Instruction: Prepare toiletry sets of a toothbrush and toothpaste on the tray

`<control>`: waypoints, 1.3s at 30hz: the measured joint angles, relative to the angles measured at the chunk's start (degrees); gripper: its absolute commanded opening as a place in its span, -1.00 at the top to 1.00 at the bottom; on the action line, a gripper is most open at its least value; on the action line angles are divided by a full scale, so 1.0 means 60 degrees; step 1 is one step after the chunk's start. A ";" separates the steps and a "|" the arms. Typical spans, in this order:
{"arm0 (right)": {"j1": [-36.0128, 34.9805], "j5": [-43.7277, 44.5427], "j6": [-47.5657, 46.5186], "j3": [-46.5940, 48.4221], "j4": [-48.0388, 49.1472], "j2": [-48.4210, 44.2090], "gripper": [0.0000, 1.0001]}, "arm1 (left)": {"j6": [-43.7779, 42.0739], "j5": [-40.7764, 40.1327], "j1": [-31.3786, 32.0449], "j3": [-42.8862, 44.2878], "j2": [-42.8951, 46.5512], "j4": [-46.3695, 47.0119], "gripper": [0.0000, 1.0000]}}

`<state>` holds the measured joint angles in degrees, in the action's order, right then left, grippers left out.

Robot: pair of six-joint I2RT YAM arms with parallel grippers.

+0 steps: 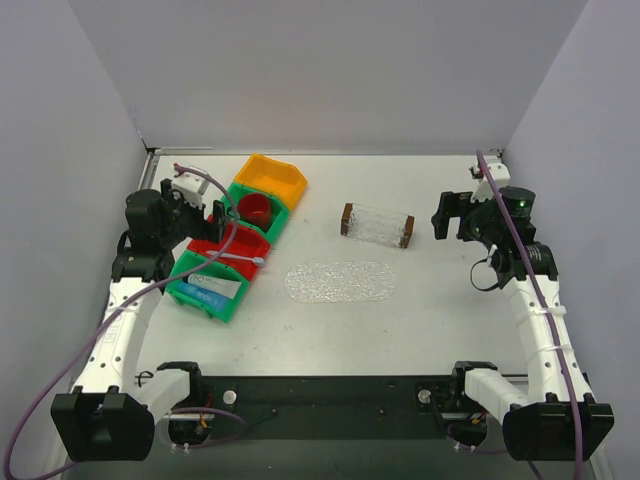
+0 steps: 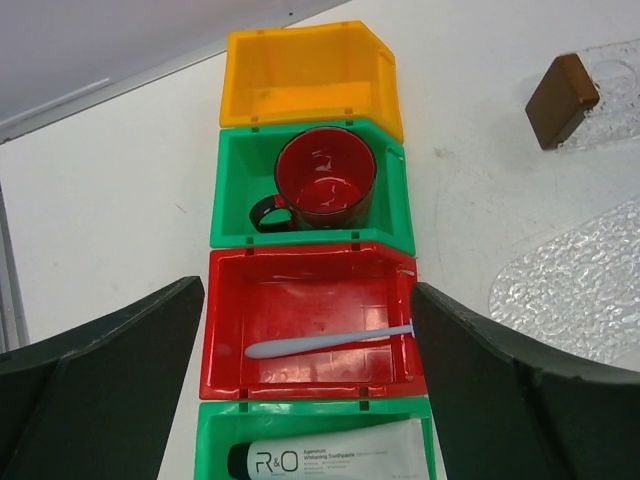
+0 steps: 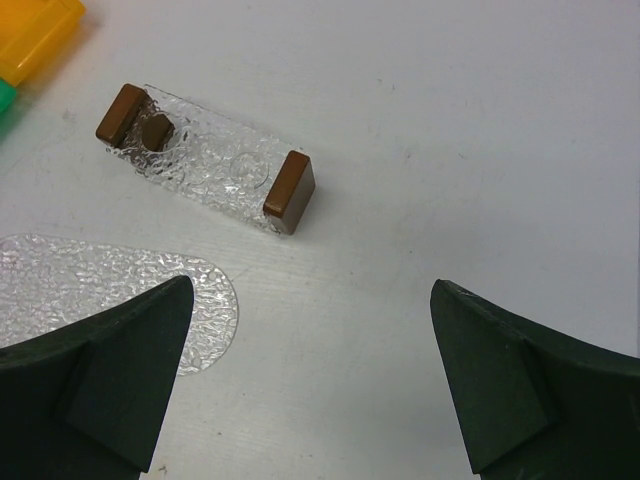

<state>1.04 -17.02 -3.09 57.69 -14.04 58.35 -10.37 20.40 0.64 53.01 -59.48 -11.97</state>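
The pale blue toothbrush (image 2: 328,341) lies across the red bin (image 2: 225,340), also seen from above (image 1: 236,256). A silver-white toothpaste tube (image 2: 335,458) with a black cap lies in the near green bin (image 2: 215,440); from above, the silver tube (image 1: 222,285) has a blue tube (image 1: 203,298) beside it. The clear oval tray (image 1: 340,281) lies mid-table with nothing on it. My left gripper (image 2: 308,290) is open and empty above the red bin, one finger on each side of it (image 1: 207,219). My right gripper (image 3: 312,288) is open and empty over bare table, right of the tray (image 3: 90,290).
An orange bin (image 1: 272,178) and a green bin holding a red mug (image 1: 258,209) stand behind the red bin. A clear holder with brown ends (image 1: 378,225) lies behind the tray, also in the right wrist view (image 3: 205,160). White walls enclose the table.
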 measured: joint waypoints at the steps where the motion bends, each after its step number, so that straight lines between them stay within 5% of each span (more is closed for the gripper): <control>1: 0.0000 -0.0004 -0.0004 0.0000 -0.0004 0.0007 -1.00 | -0.0109 0.0036 0.0000 0.0062 -0.0007 -0.0193 -0.89; 15: -0.0127 -0.0262 -0.0197 0.0120 -0.0215 0.0339 -0.99 | -0.1497 0.0226 0.0936 0.0561 -0.0025 -0.2062 -0.87; 18: -0.0769 0.0087 -0.0546 0.0492 -0.0506 0.0736 -0.86 | -0.1515 0.0149 0.1330 0.0550 -0.0025 -0.2073 -0.87; 25: -0.2728 0.1067 -0.1763 0.2342 -0.1446 0.2991 -0.62 | -0.1373 0.0127 0.1625 0.0109 0.0175 -0.2055 -0.88; 39: -0.3519 0.1588 -0.3450 0.4532 -0.2641 0.6619 -0.27 | -0.1421 -0.0157 0.1639 -0.0321 0.1056 -0.2095 -0.88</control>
<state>-20.08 -7.49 -23.79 84.88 -29.89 98.06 -18.90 19.46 10.48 51.09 -53.15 -24.53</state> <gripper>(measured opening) 0.664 0.939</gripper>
